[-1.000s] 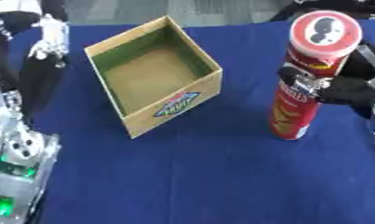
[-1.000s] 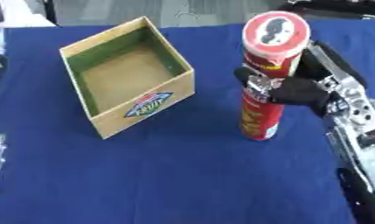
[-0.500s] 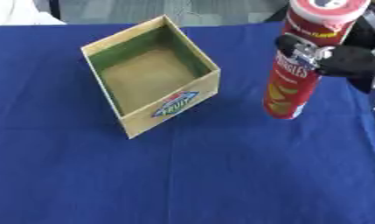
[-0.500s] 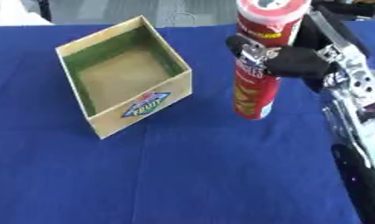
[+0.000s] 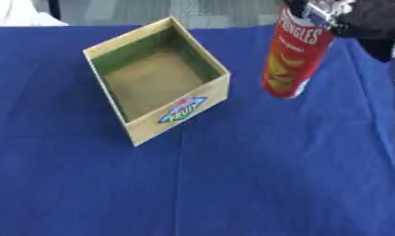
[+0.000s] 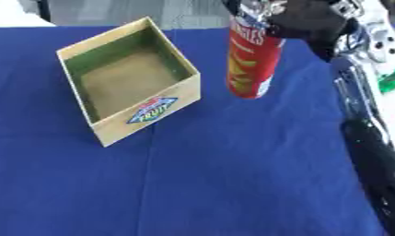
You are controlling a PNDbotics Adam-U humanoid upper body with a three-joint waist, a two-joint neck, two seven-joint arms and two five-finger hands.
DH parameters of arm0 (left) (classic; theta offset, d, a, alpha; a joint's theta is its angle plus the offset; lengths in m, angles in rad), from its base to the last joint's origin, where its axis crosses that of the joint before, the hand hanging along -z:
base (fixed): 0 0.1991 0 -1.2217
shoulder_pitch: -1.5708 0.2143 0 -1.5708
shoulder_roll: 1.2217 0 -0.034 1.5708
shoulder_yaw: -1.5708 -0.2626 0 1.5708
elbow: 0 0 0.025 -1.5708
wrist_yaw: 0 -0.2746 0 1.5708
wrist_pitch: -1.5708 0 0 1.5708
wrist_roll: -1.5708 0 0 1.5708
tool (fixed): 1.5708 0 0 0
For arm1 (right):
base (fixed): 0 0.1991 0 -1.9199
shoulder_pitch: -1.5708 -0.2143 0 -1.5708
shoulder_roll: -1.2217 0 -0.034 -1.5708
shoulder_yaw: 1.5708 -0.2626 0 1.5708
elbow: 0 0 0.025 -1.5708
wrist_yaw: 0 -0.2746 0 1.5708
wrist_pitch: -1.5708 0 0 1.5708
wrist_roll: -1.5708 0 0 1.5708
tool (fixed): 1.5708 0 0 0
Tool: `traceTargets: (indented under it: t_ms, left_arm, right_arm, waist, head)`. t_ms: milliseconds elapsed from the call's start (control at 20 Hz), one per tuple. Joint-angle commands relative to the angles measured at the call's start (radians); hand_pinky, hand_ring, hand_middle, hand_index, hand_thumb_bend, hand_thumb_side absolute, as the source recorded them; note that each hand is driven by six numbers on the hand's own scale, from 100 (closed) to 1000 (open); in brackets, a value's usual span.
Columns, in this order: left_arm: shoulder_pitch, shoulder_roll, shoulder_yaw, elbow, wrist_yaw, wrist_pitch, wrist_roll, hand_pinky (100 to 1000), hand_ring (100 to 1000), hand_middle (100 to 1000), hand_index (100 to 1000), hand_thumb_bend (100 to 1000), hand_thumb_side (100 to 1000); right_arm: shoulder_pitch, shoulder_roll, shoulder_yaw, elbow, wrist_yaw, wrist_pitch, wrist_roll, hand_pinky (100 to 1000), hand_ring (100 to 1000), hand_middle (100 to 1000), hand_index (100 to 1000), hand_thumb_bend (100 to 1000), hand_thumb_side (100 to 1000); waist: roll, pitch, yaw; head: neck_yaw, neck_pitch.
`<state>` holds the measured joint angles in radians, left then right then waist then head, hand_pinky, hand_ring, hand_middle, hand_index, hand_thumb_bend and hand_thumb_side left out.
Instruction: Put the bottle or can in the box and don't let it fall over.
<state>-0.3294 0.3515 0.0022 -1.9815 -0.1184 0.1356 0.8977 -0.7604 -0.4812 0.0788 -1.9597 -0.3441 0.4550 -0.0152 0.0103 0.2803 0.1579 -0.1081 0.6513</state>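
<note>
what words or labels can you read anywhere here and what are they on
"PRINGLES": in white down the side of the red can, which the right hand holds by its upper part.
Smaller print lower on the can: too blurred to read.
Blue diamond sticker on the front wall of the cardboard box: it has lettering, "FRUIT".

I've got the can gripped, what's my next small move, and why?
Probably carry the red can left until it hangs over the open box, keeping it upright. The right hand holds it near its top, right of the box; the box floor looks bare.
</note>
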Motion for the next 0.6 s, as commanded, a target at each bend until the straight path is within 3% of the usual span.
traceTargets:
  t_ms: [50,250,600]
  left_arm:
    - [-0.004,0.027,0.002,-0.018,-0.001,-0.003,0.009,676,568,665,757,347,550]
    - [-0.003,0.025,-0.001,-0.018,-0.001,-0.003,0.009,679,569,665,757,349,552]
    - [-0.018,0.018,-0.009,-0.018,-0.002,-0.012,0.009,679,569,665,756,348,556]
  right_arm:
    - [-0.071,0.018,0.010,0.033,-0.025,0.017,-0.009,1000,839,576,622,100,100]
    - [-0.169,0.063,0.028,0.109,-0.039,0.026,-0.018,1000,838,578,625,100,100]
    - [-0.314,0.150,0.047,0.274,-0.027,0.055,-0.039,1000,834,578,626,100,131]
  waist:
    - [0.002,-0.026,0.004]
    - [-0.001,-0.028,0.011]
    - [-0.015,-0.019,0.031]
  head:
    - [-0.001,0.010]
    - [0.009,0.024]
    - [0.003,0.019]
